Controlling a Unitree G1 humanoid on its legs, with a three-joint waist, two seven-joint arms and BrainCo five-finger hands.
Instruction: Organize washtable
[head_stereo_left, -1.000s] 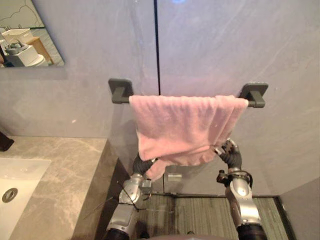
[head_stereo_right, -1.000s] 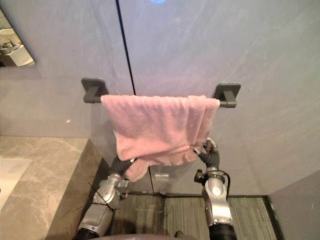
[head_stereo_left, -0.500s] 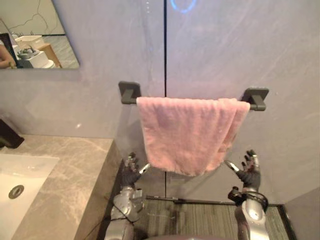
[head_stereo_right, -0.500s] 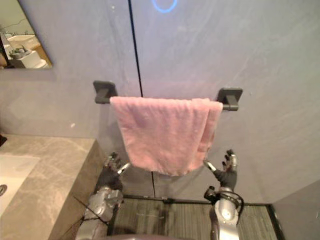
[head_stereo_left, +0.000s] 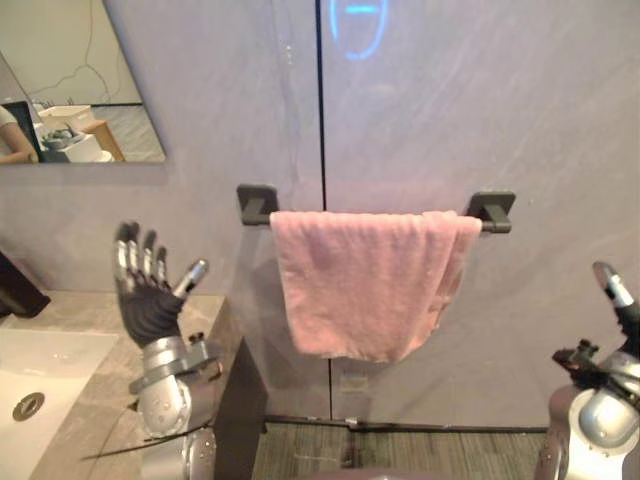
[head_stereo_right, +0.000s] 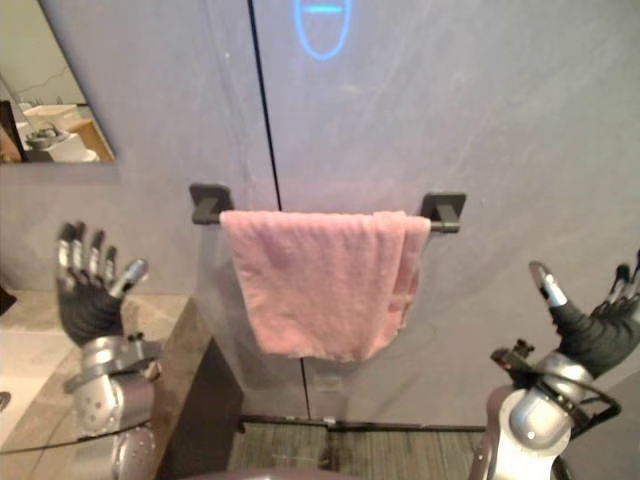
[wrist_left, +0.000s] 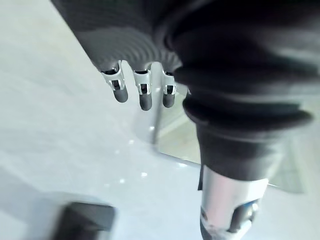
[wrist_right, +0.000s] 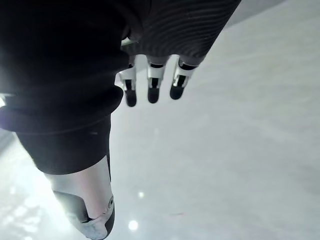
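Note:
A pink towel (head_stereo_left: 365, 280) hangs folded over a dark wall rail (head_stereo_left: 258, 203), its lower edge loose and a thicker fold at its right end. My left hand (head_stereo_left: 147, 305) is raised, palm toward the wall, left of the towel and above the counter, fingers straight and spread, holding nothing. My right hand (head_stereo_right: 595, 330) is up at the right edge, well clear of the towel, fingers straight and empty. The left wrist view shows straight fingers (wrist_left: 142, 95) before the wall; the right wrist view shows straight fingers (wrist_right: 152, 89) too.
A marble counter (head_stereo_left: 90, 400) with a white sink (head_stereo_left: 35, 375) lies at lower left. A mirror (head_stereo_left: 70, 90) hangs on the grey wall above it. A dark object (head_stereo_left: 15, 288) stands at the counter's back left. Ribbed flooring (head_stereo_left: 400, 455) lies below the towel.
Both hands have left the towel's lower edge, risen and spread apart, the left over the counter, the right to the far right. The towel now hangs straight. The camera has tilted up.

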